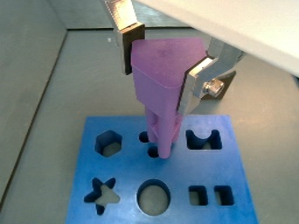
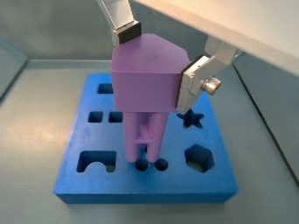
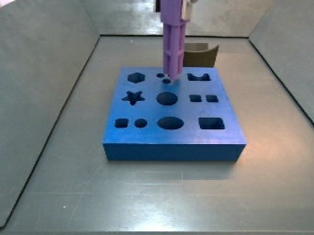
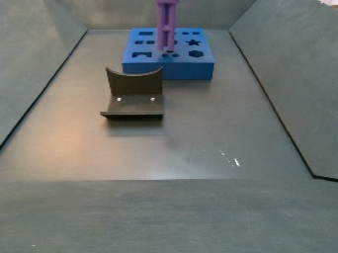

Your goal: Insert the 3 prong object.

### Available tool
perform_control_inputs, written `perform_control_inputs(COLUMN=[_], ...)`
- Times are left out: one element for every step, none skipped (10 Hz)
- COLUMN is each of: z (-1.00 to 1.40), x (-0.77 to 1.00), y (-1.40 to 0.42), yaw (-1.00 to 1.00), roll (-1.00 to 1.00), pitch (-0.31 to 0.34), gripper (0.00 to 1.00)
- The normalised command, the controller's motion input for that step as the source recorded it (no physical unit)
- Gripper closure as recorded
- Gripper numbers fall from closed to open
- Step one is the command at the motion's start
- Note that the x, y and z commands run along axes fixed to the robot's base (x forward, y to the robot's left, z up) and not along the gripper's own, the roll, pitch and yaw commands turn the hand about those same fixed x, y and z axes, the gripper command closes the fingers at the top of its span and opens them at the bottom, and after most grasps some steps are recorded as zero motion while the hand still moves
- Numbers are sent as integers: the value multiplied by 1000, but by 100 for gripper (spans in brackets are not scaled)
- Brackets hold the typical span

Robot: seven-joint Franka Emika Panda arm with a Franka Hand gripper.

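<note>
The 3 prong object (image 1: 160, 83) is a light-purple piece with a thick head and slim straight rods pointing down. My gripper (image 1: 165, 66) is shut on its head, one silver finger on each side; this also shows in a wrist view (image 2: 160, 59). The piece hangs upright over the blue block (image 1: 128, 168) with shaped holes. Its rod tips are above and a little to the side of the small round holes (image 2: 162, 163) near the block's middle edge. In both side views the piece (image 3: 173, 41) (image 4: 168, 25) is held upright just above the block (image 3: 172, 147) (image 4: 199, 67).
A brown curved block (image 4: 133, 96) lies on the grey floor apart from the blue block; in a side view it stands behind the block (image 3: 199, 55). Grey walls enclose the floor. The block's other holes include a star (image 3: 134, 96), an oval (image 3: 171, 122) and a hexagon (image 3: 136, 78).
</note>
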Motion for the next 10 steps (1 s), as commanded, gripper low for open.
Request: perform_control_inputs(z=[-71,-29,-83,-126,-137,-151,-143,-131,-169,-186], x=[-11,-183,-180,-163,-29,0,0,-26,-60,-26], y=[0,0,14,6,31,63,74,111,103,94], yaw=[-166,-123,-151,0,0,0,0,0,14,14], roll=[11,29,0,0,0,0,0,0,0,0], pitch=[41,0,0,0,0,0,0,0,0,0], gripper=[100,100,100,100,100,100,100,100,100,100])
